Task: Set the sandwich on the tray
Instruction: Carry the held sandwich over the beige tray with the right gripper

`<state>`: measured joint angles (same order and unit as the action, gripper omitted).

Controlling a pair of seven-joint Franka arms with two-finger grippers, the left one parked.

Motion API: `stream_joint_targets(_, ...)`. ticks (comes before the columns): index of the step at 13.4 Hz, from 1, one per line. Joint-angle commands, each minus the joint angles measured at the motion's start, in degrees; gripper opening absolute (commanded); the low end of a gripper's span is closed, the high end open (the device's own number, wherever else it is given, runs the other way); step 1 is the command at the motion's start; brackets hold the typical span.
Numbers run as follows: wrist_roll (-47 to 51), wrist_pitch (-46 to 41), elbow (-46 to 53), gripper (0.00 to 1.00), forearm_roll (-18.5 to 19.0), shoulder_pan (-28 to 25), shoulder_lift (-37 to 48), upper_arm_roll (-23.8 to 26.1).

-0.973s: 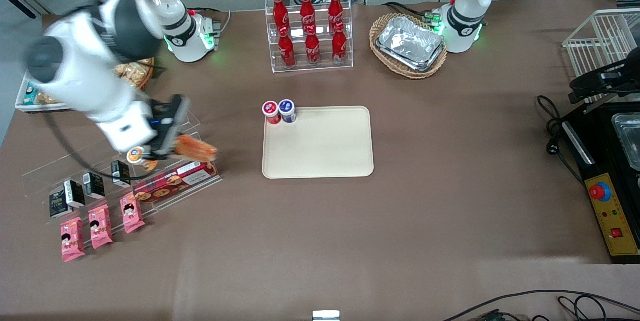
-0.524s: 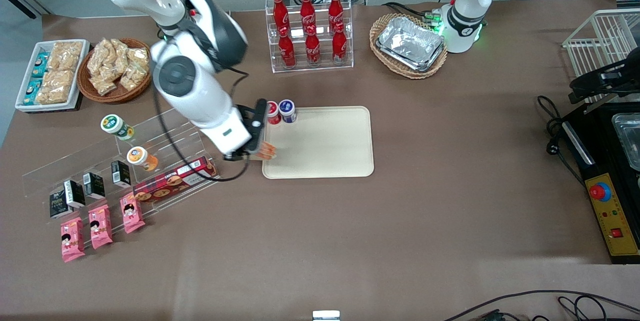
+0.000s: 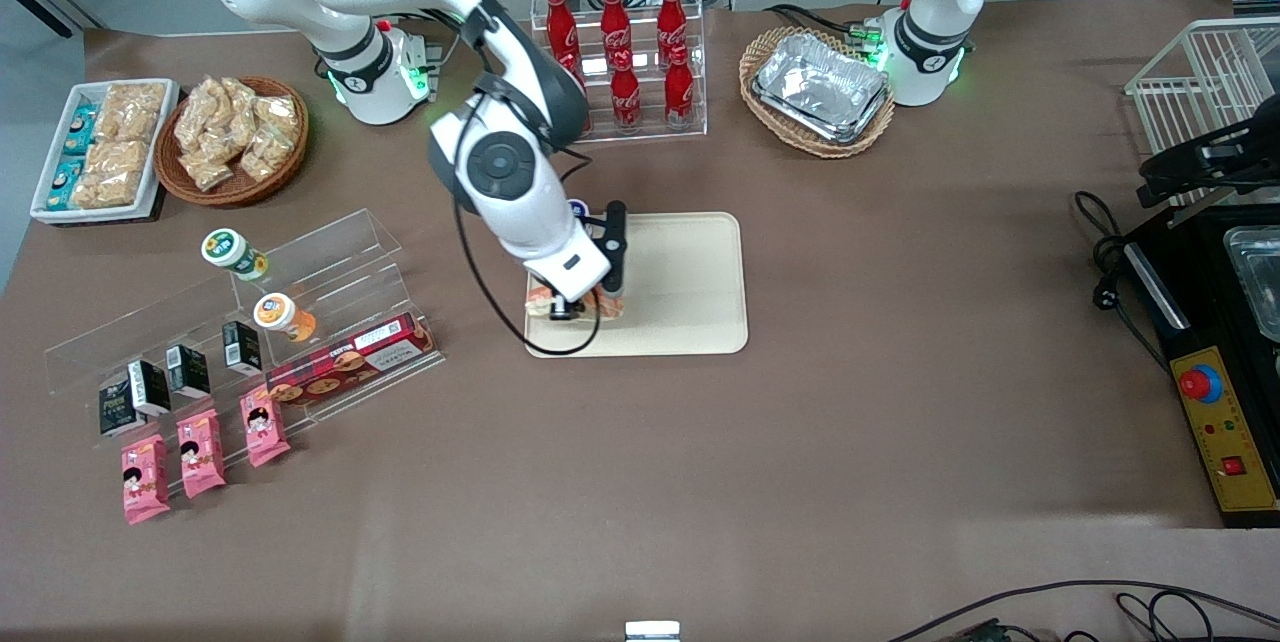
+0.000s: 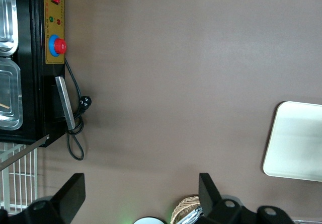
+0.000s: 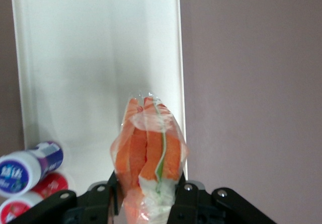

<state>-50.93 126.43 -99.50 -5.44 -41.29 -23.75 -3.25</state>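
Observation:
My right gripper [image 3: 585, 307] is shut on the sandwich [image 5: 149, 148], an orange wedge in clear wrap with pale bread and a green layer. It holds it over the near edge of the cream tray [image 3: 680, 267], at the tray's end toward the working arm. In the front view only a bit of the sandwich [image 3: 608, 307] shows under the hand. In the right wrist view the black fingers [image 5: 113, 189] clamp both sides of the wrap over the tray [image 5: 90, 53]. The tray also shows in the left wrist view [image 4: 297, 143].
Two small jars, red-capped [image 5: 48, 183] and blue-capped [image 5: 30, 166], stand on the tray's corner farther from the front camera. A clear rack of red bottles [image 3: 618, 62] is farther back. A clear shelf with the red cookie box [image 3: 345, 362] and pink packets [image 3: 200, 452] lies toward the working arm's end.
The right arm has carried the sandwich from the clear shelf sideways to the tray. Half a second ago it was at the tray's edge; now it is over the tray.

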Motion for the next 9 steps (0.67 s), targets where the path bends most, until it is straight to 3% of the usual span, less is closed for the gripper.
stream_joint_targets(1,1.27,4.34,2.29,0.41,0.95,-2.48,-4.81,-0.53)
stream_joint_targets(9,5.39,8.13,4.23,0.43,1.66,-3.62,-11.23,-0.62)
